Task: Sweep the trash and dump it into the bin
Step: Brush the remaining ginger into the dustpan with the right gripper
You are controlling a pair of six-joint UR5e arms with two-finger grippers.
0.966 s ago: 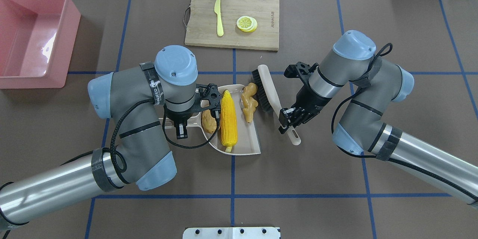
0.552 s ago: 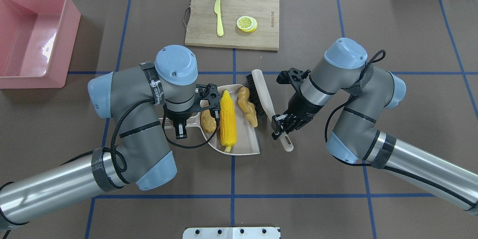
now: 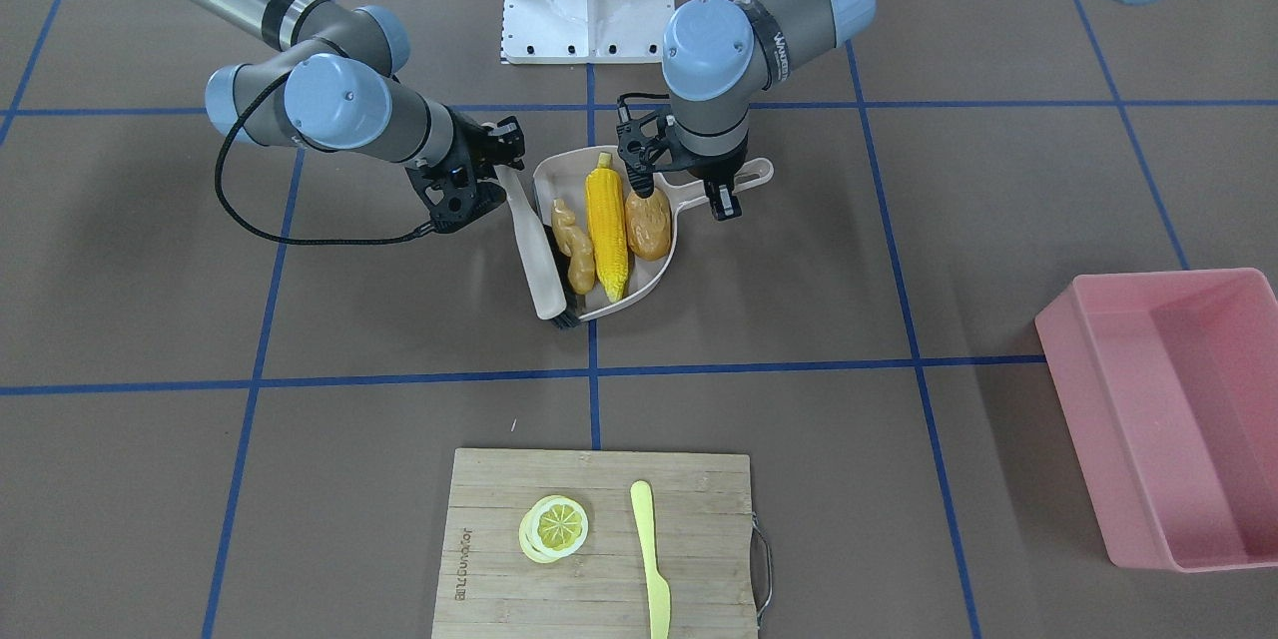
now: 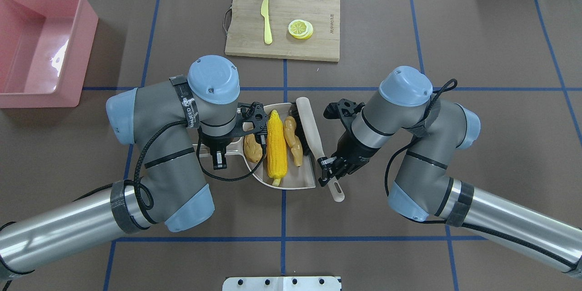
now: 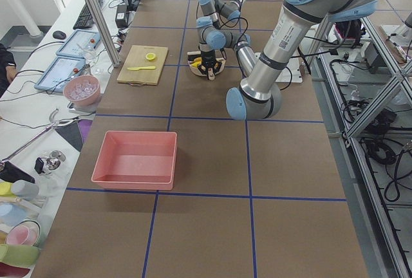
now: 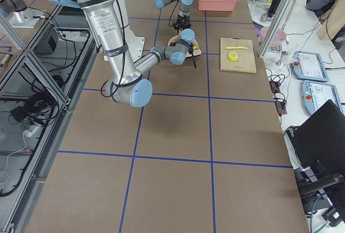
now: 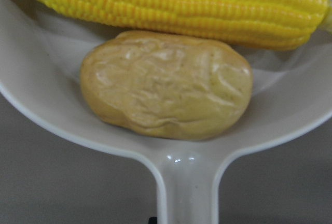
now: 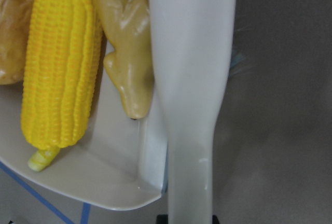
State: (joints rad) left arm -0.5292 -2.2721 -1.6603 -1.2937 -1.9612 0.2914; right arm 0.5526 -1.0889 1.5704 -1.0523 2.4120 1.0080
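All three pieces of trash lie side by side in the beige dustpan point(image 4: 303, 183) near the middle of the desk point(image 4: 409, 254). The potato point(image 4: 251, 148) is nearest the pan's handle, the corn cob point(image 4: 277, 148) is in the middle, and the ginger root point(image 4: 293, 141) is at the open mouth.

The left end effector point(image 4: 219, 153) is clamped on the dustpan's handle. The overhead view hides most of that grip beneath the wrist, while the front-facing view shows the handle's end sticking out past it. The left wrist view shows only potato, corn and the handle running to the lower edge.

The right end effector point(image 4: 328, 170) is closed around the handle of the brush point(image 4: 309, 122), whose dark bristles sit against the ginger root. The right wrist view adds what the wide views do not: the ginger tucked up against the brush's pale back, and blue tape passing under the pan's rim. Both side views show all this too small to judge any grip.

The pink bin point(image 4: 89, 41) stands well apart at the desk's far left corner. The overhead view crops it, and the left side view shows it whole. A cutting board point(image 4: 313, 9) with a knife point(image 4: 266, 20) and lemon slice point(image 4: 300, 28) lies beyond the dustpan.
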